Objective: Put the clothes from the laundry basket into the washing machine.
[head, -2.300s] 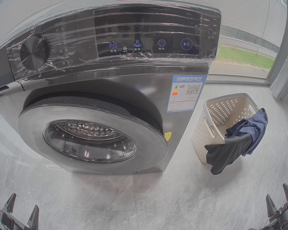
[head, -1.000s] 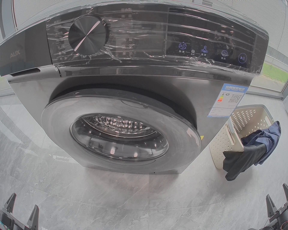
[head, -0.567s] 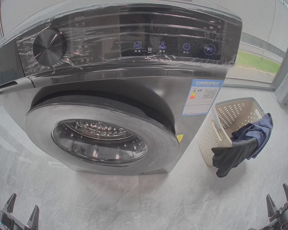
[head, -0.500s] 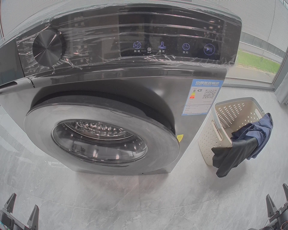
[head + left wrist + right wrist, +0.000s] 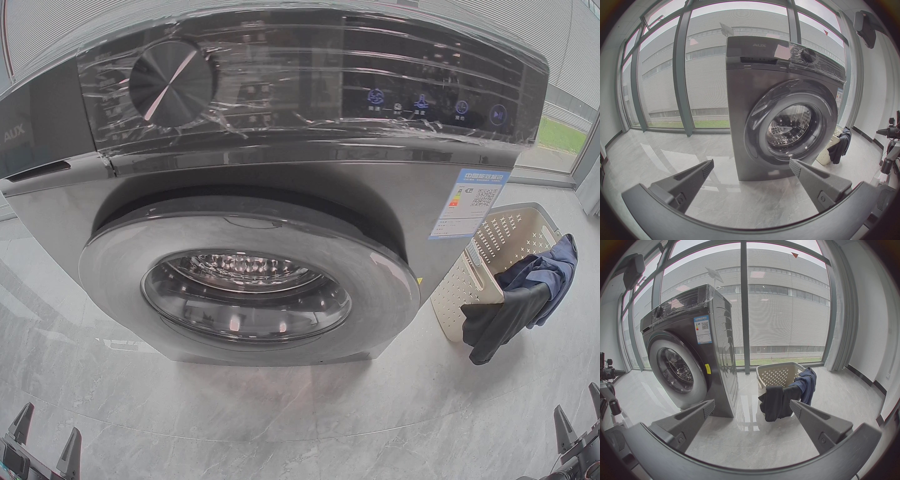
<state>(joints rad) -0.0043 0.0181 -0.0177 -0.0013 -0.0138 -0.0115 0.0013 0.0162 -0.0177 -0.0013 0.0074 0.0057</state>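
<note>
- Camera has shifted since the earlier frames: the whole head view slides rightward. The washing machine [image 5: 387, 206] and laundry basket [image 5: 455, 299] keep their mutual placement, so neither has itself moved.
- Left end effector [image 5: 49, 431] sits at lower left of frame and right end effector [image 5: 576, 406] at lower right. Both are spread wide and empty.
- Clothes [image 5: 500, 319] hang over the basket rim at right of frame; the basket stands just beside the machine's side panel.
- Door [image 5: 247, 294] is shut. Risk: garments brought over first have nowhere to go.
- Risk: tugging the hanging cloth could tip the light basket or trail fabric across the floor [image 5: 312, 412].
- Room: open floor before the machine, but tight at the machine's front corner next to the basket.
</note>
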